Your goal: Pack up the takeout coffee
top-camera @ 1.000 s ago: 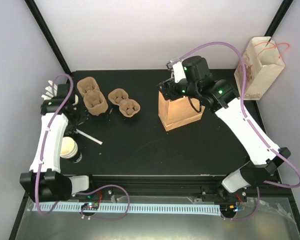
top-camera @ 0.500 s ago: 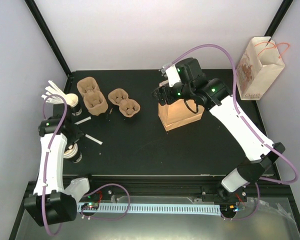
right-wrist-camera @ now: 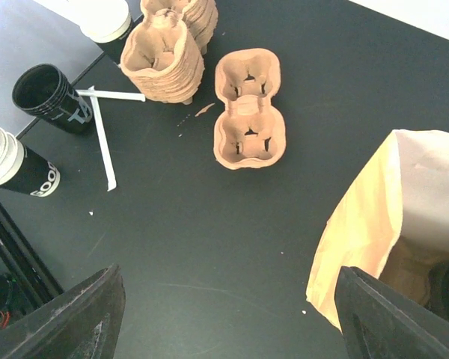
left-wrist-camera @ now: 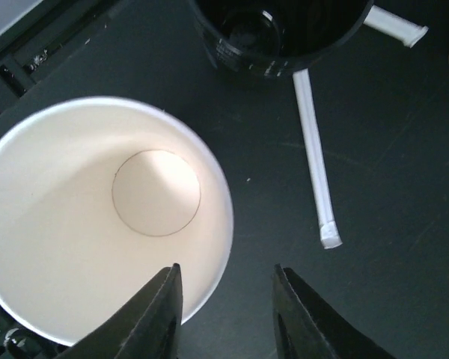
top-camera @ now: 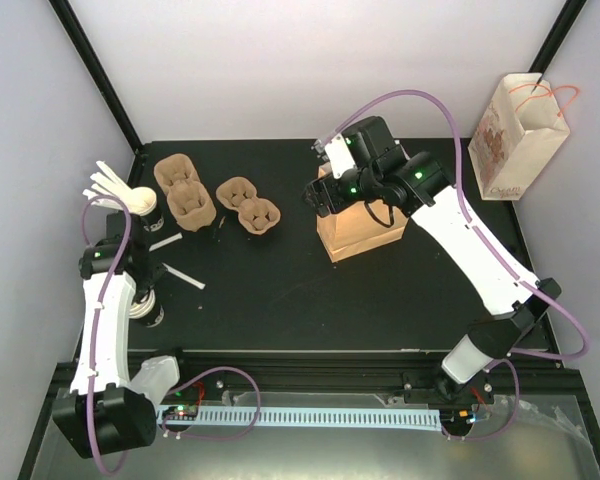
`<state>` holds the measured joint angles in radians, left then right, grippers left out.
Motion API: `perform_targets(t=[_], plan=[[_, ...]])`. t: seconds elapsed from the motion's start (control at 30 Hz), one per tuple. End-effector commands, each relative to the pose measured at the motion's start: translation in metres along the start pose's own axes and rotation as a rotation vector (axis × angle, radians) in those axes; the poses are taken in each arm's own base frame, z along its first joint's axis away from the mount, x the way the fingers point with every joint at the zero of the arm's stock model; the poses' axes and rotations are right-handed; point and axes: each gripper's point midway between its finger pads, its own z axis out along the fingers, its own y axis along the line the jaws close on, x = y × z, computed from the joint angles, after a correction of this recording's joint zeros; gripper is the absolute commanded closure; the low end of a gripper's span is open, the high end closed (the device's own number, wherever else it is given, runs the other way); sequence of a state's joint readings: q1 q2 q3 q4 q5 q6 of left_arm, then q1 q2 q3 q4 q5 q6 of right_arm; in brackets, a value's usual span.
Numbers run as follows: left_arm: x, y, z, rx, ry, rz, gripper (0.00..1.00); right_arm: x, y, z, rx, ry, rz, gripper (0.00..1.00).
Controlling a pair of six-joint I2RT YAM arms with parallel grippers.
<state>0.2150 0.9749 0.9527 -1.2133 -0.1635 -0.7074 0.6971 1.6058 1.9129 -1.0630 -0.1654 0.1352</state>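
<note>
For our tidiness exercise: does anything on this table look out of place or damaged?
Two white wrapped sticks lie loose beside the black cup, meeting at an angle. A small brown scrap lies by the stacked carriers. Nothing looks spilled.

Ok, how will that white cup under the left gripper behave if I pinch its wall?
The paper cup looks empty, so it is probably very light and easy to tip. Its thin wall, which sits between the fingers of the open left gripper, may buckle under a hard squeeze.

Left gripper (left-wrist-camera: 226, 318) downward, jaws apart; right gripper (right-wrist-camera: 232, 321) far forward, jaws seemingly spread wide.
</note>
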Motion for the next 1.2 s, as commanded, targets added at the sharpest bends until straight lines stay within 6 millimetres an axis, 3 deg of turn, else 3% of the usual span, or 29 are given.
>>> perform_targets(t=[0.0, 0.1, 0.2, 0.37, 0.5, 0.63, 0.77, 0.87, 1.17], plan=[[-0.021, -0.006, -0.012, 0.008, -0.060, -0.008, 0.68, 0.000, 0.012, -0.001, -0.019, 0.020, -0.020, 0.20], [-0.022, -0.007, -0.008, -0.004, -0.050, -0.001, 0.71, 0.002, 0.015, 0.002, -0.023, 0.032, -0.026, 0.20], [-0.028, -0.009, -0.006, -0.016, -0.058, 0.012, 0.62, 0.003, 0.019, 0.004, -0.030, 0.041, -0.029, 0.20], [-0.036, -0.007, -0.002, -0.048, -0.054, 0.012, 0.64, 0.003, 0.022, 0.009, -0.036, 0.058, -0.037, 0.19], [-0.035, -0.006, 0.007, -0.061, -0.028, 0.007, 0.69, 0.002, 0.025, 0.012, -0.040, 0.066, -0.046, 0.18], [-0.037, -0.007, 0.005, -0.064, -0.005, 0.010, 0.84, 0.006, 0.025, 0.018, -0.037, 0.090, -0.048, 0.18], [-0.036, -0.007, 0.009, -0.059, 0.007, -0.004, 0.84, 0.007, 0.025, 0.021, -0.037, 0.098, -0.051, 0.17], [-0.040, -0.008, 0.005, -0.056, 0.003, 0.008, 0.98, 0.008, 0.026, 0.023, -0.041, 0.104, -0.052, 0.17], [-0.055, -0.004, -0.018, -0.079, -0.060, -0.011, 0.99, 0.007, 0.026, 0.026, -0.041, 0.104, -0.054, 0.17]])
